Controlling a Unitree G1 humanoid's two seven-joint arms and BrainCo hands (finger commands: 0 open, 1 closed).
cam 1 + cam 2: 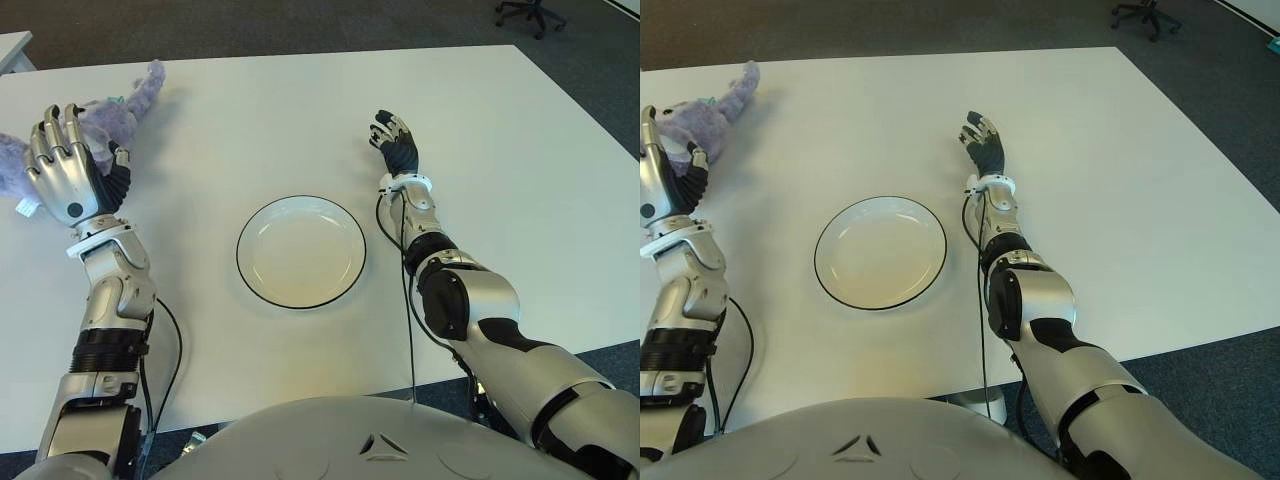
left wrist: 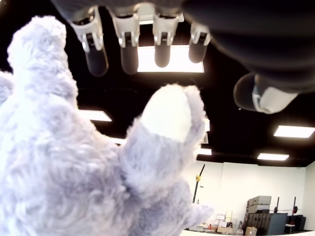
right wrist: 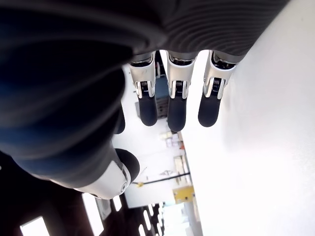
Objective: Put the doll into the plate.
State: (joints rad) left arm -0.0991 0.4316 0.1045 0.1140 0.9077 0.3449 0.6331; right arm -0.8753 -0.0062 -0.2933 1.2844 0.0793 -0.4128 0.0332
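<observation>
White tabletop (image 1: 500, 150) fills the workspace, with dark carpet beyond its far edge and an office chair (image 1: 530, 12) visible at the far right corner of the room.

**Left hand.** The left hand (image 1: 68, 160) is raised at the table's left side, fingers extended and spread, palm turned toward the doll (image 1: 115, 112). The left wrist view shows the fingertips (image 2: 125, 51) straight and apart, with the purple plush directly in front of the palm. No finger is closed around the plush. Whether the palm already touches the fur cannot be determined.

**Doll.** The doll lies on the tabletop immediately beyond and behind the left hand, partly hidden by it. One limb extends away from the hand toward the far edge.

**Plate.** The plate (image 1: 246, 232) sits well to the right of the left hand, nearer the robot, between the two arms. It holds nothing.

**Right hand.** The right hand (image 1: 397, 145) shows beyond the plate's right side, fingers relaxed and open, holding nothing.

**Current step.** Judged as the approach to grasp: the hand is positioned at the doll, but no grip is established.

**Next move.** Expected requirements:
1. Advance the palm into the plush body.
2. Close fingers and thumb around the body, not a loose limb.
3. Lift clear of the table.
4. Carry rightward and toward the robot until above the plate.
5. Release.
</observation>
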